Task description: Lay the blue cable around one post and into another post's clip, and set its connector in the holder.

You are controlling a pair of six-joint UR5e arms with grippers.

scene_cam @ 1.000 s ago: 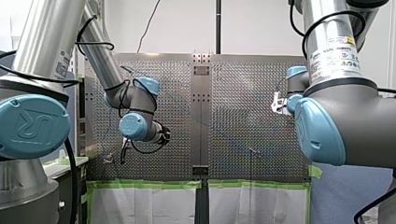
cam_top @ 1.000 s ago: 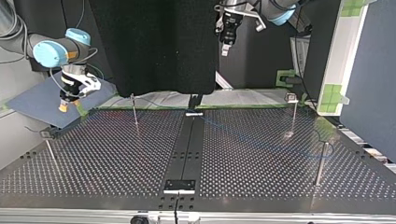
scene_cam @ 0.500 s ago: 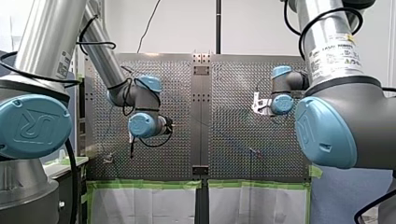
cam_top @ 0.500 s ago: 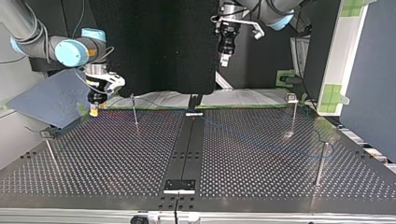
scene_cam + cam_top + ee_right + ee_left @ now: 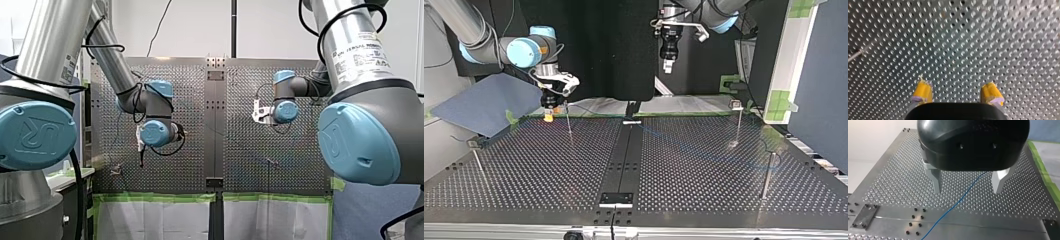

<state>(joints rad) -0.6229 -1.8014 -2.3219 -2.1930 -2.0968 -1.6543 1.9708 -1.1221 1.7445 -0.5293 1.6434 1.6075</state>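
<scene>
1. left end effector point(image 5: 967, 183) — black body, two metal fingers point(image 5: 935, 182) set wide apart w/ nothing gripped. It hangs above the table point(image 5: 888, 177), clear of it.
2. blue cable point(image 5: 960, 201) lies flat on the table under that end effector. In the left wrist view it runs from below the black body, passes under the gap btwn the fingers and crosses the plain centre strip point(image 5: 988, 226). Its connector can't be made out in any view.
3. right end effector point(image 5: 957, 93) — yellow pads point(image 5: 923, 91), ragged at the edges, well apart & empty. Ahead of it is perforated plate, w/ a thin post point(image 5: 854, 56) off to one side.
4. Top view: right end effector is low, just beside the far-left post point(image 5: 568, 122), near the table's far edge. The left end effector is high above the far edge near the ctr, pointing down.
5. Also in the top view: a clip post point(image 5: 738, 122) at right, a plain post point(image 5: 766, 175) nearer the camera and a left-edge post point(image 5: 477, 162). The cable shows only as a faint blue line on the right half; whether it touches a post can't be told.
6. Writing: "UR" logo on the blue joint cap point(image 5: 42, 135) of my left arm in the front view. The white label point(image 5: 360, 52) w/ yellow marks on my right arm's tube has print too small to read reliably.
</scene>
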